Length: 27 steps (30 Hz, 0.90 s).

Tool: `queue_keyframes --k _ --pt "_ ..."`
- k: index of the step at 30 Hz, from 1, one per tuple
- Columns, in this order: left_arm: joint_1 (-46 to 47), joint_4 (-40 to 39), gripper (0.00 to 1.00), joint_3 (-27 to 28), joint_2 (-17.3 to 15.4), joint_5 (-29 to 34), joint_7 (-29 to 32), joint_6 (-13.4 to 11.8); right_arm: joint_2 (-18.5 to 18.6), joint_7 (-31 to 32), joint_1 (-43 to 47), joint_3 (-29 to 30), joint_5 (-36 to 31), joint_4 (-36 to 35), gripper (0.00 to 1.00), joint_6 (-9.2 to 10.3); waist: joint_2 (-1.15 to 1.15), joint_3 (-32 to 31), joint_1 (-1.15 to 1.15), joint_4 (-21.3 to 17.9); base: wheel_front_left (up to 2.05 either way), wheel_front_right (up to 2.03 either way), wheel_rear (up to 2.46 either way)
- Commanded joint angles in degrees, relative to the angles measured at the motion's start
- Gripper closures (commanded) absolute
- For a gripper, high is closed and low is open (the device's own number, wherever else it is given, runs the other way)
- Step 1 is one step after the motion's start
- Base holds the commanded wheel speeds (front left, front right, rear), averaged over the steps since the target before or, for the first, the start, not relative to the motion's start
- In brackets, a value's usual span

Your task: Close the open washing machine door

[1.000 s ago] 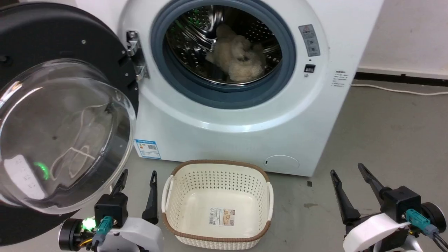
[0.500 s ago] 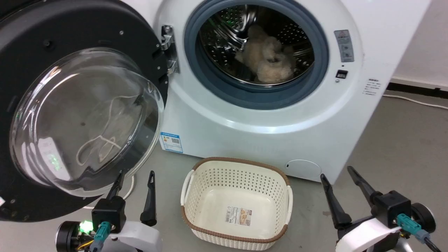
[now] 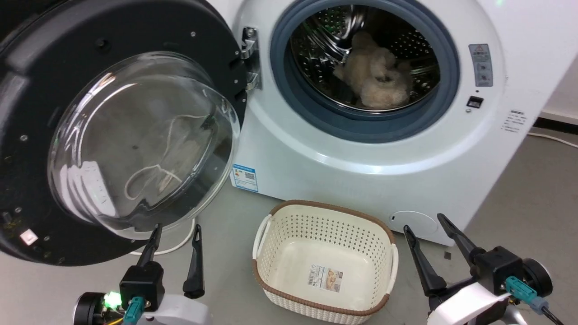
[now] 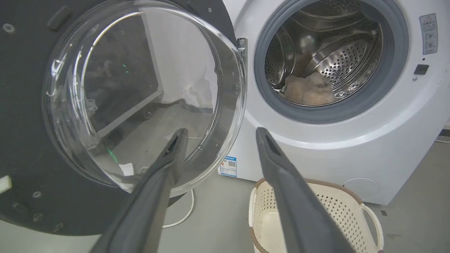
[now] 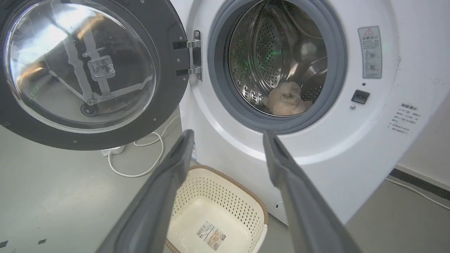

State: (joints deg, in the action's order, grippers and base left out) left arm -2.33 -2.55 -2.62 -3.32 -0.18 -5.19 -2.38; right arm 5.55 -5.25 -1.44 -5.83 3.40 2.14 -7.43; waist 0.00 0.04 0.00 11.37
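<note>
The washing machine (image 3: pixel 352 180) stands ahead of both grippers. The washing machine door (image 3: pixel 122 135) hangs fully open just above and ahead of the left gripper (image 3: pixel 177 226), whose fingers are spread and empty, as are those of the right gripper (image 3: pixel 423 222). Recommended: place the left gripper behind the door's free edge, farthest from the hinge (image 3: pixel 250 58), and push in a steady arc until the latch catches. The door has a wide black rim (image 3: pixel 27 113), a bulging clear glass window (image 4: pixel 140 95) and a small metal hinge up and right of the left gripper.
</note>
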Motion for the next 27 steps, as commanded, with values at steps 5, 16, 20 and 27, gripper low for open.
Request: queue_keyframes --k 5,16,20,27 --pt "-1.3 -0.7 0.00 -0.5 -0.4 -0.1 -1.5 -0.8 1.0 -1.4 -0.6 -1.1 1.1 0.5 0.00 -0.02 0.00 -0.1 0.00 1.9 -0.01 -0.01 -0.01" --pt "-2.1 -1.4 0.00 -1.1 -0.8 -0.1 -2.8 -1.6 1.4 -2.7 0.1 -2.0 2.1 0.8 0.00 -0.03 0.00 -0.2 0.00 4.5 0.00 0.00 0.00" --pt "-2.5 -1.6 0.00 -1.3 -0.9 -0.2 -3.3 -2.0 1.6 -3.2 0.3 -2.4 2.4 1.0 0.00 -0.03 0.00 -0.2 0.00 5.5 0.00 0.00 0.00" --pt "-3.1 -1.8 0.00 -1.5 -1.0 -0.4 -4.1 -2.7 2.1 -4.1 0.5 -3.2 3.0 1.4 0.00 -0.03 0.00 -0.3 0.00 7.1 0.00 0.00 0.00"
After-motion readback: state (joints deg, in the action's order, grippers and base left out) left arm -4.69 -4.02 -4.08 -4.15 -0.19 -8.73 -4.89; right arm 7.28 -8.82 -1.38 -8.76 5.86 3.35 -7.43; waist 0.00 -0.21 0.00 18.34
